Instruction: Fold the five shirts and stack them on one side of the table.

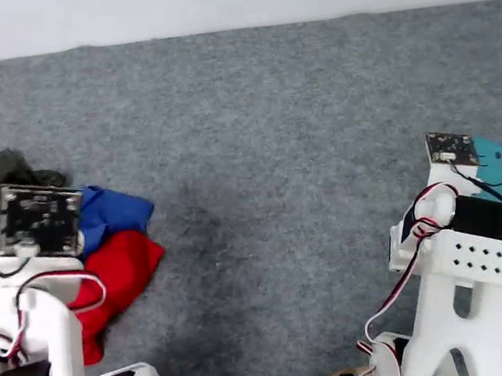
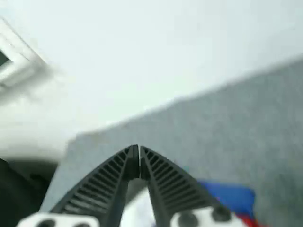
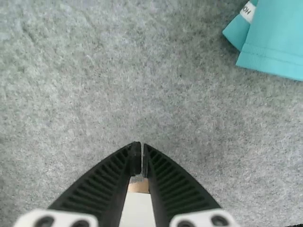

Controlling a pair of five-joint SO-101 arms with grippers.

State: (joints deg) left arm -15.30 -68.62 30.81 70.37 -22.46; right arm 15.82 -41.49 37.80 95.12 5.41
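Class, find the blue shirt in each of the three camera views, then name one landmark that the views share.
High view: the blue shirt lies at the left side of the grey carpet, touching the red shirt.
Left wrist view: it lies just past the shut left gripper.
Right wrist view: the garment here is the teal shirt, a different one.
Shared landmark: the grey carpet.
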